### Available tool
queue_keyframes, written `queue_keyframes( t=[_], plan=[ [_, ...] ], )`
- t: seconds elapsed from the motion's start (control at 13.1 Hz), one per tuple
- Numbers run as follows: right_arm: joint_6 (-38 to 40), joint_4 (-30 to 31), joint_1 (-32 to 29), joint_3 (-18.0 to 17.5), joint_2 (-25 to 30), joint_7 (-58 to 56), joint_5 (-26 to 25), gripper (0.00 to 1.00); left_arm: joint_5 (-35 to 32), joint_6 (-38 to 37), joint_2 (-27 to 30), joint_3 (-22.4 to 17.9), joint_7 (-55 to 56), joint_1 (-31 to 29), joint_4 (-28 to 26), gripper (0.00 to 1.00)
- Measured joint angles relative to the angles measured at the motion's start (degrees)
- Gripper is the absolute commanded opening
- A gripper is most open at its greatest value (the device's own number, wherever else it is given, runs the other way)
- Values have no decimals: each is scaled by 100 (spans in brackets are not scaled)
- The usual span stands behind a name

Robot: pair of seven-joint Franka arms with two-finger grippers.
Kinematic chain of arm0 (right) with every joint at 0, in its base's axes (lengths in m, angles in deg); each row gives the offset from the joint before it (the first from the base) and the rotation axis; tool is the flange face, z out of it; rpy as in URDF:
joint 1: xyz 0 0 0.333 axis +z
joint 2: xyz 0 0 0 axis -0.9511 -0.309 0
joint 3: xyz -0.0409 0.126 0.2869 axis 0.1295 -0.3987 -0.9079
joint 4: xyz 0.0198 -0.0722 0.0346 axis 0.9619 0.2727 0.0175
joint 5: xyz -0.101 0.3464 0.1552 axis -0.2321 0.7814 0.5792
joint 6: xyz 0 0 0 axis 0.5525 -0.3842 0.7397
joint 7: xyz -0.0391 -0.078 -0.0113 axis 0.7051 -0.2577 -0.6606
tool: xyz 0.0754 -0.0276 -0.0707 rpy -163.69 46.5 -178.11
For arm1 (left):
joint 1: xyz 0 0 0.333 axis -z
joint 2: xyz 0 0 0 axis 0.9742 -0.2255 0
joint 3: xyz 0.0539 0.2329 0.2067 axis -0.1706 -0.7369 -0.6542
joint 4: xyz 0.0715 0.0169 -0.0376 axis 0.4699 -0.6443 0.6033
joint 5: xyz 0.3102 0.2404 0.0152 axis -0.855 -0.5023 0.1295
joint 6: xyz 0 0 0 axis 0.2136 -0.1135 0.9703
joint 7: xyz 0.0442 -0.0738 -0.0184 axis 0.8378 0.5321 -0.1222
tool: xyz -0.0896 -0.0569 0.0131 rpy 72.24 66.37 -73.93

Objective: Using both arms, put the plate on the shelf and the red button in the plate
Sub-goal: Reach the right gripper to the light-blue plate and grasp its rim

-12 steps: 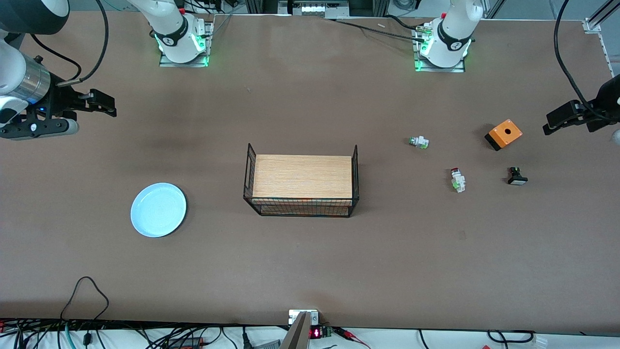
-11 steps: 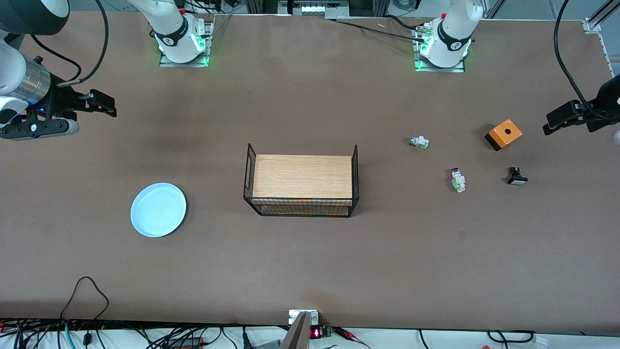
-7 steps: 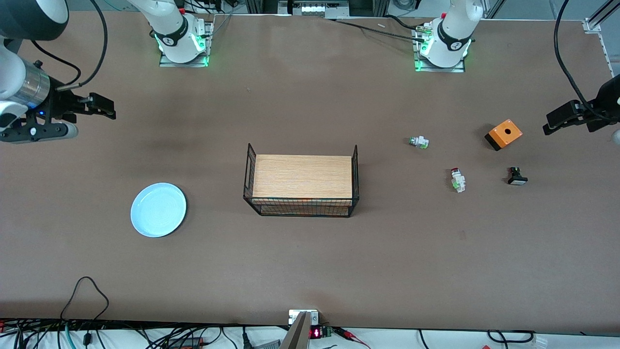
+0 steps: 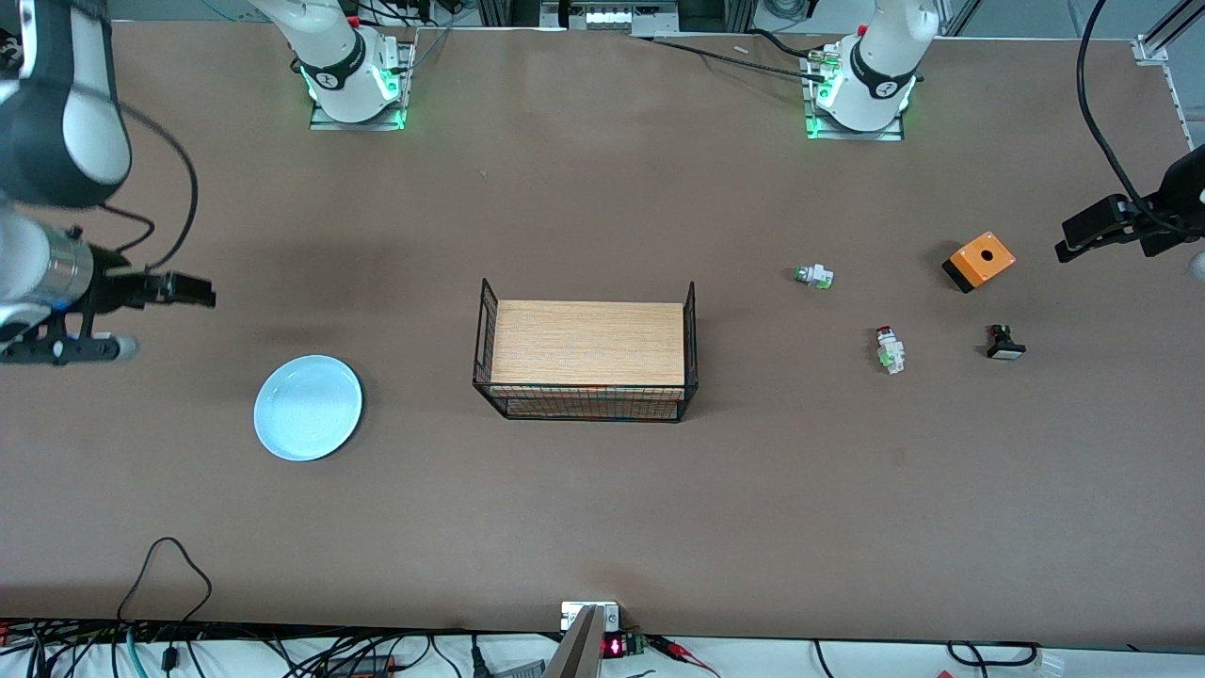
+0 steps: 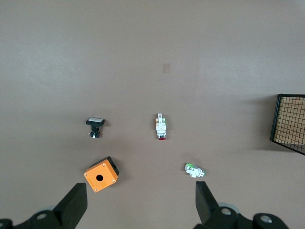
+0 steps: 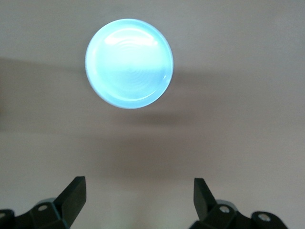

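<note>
Since the earlier frames, only the right hand (image 4: 193, 292) has shifted: it sits lower at the left edge of the front frame, over bare desk (image 4: 584, 508) and closer to the plate (image 4: 308, 408). Its fingers (image 6: 71, 195) stand wide apart and hold nothing. In the right wrist view the plate (image 6: 129, 63) fills the upper middle of the frame, lying flat, well apart from the fingertips.

At the right edge of the front frame the left hand (image 4: 1073, 240) hangs over the desk near the orange button box (image 4: 979, 261), unmoved; it waits there, its fingers (image 5: 74, 205) spread wide and empty.

In the lower left of the front frame the pale blue plate lies flat on the desk, toward the right arm's end. At right of centre lies the red button (image 4: 888, 349) on its side, between the green-capped button part (image 4: 814, 276) and the black white-faced button (image 4: 1004, 343). At frame centre stands a wire basket (image 4: 692, 330) with a wooden board in it, apart from everything else. In the left wrist view the red button (image 5: 161, 127) lies at mid-frame, with the orange box (image 5: 101, 174) at lower left.
</note>
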Motion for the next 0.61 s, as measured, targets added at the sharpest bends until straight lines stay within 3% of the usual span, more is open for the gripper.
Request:
queue_keyframes(
  t=[0.61],
  plan=[
    [-505, -330, -244, 1, -815, 0, 265, 100, 0, -26, -32, 4, 4, 1, -8, 100]
  ],
)
